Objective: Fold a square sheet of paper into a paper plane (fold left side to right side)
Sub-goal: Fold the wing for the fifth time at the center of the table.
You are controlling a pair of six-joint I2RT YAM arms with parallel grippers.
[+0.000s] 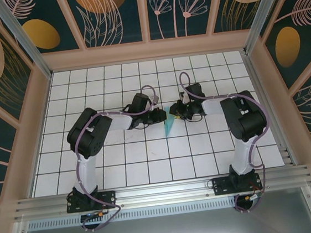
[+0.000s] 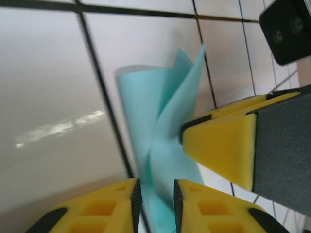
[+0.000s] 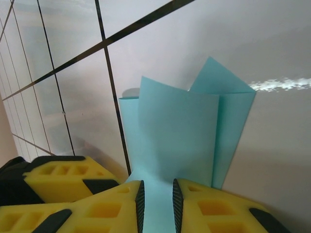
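Beneath the turquoise paper (image 1: 169, 125) spreads the white table (image 1: 150, 167), ruled into square tiles by black lines, and the paper sits near its middle.

To the left of the paper the left arm (image 1: 88, 137) reaches in from its base at the near edge. To the right of the paper the right arm (image 1: 245, 118) does the same, so the two wrists face each other across the paper.

The left gripper (image 1: 164, 115) meets the paper from the left side. In its own wrist view the left gripper (image 2: 156, 194) shows yellow fingers (image 2: 102, 206) a narrow gap apart, with the paper running into that gap. I cannot tell whether they pinch it.

The right gripper (image 1: 177, 113) meets the paper from the right side. In the left wrist view its tip (image 2: 187, 131) touches the paper's edge. In its own wrist view the right gripper (image 3: 158, 191) has fingers (image 3: 214, 206) equally close together, with paper filling the gap. Whether they clamp it I cannot tell.

From above, the paper is a slim strip that narrows towards the near edge. Closer up, the paper (image 2: 146, 102) is folded into layers, and its flaps lift off the tiles. From the right wrist, the paper (image 3: 175, 131) shows a squared panel in front and a pointed corner rising behind it.
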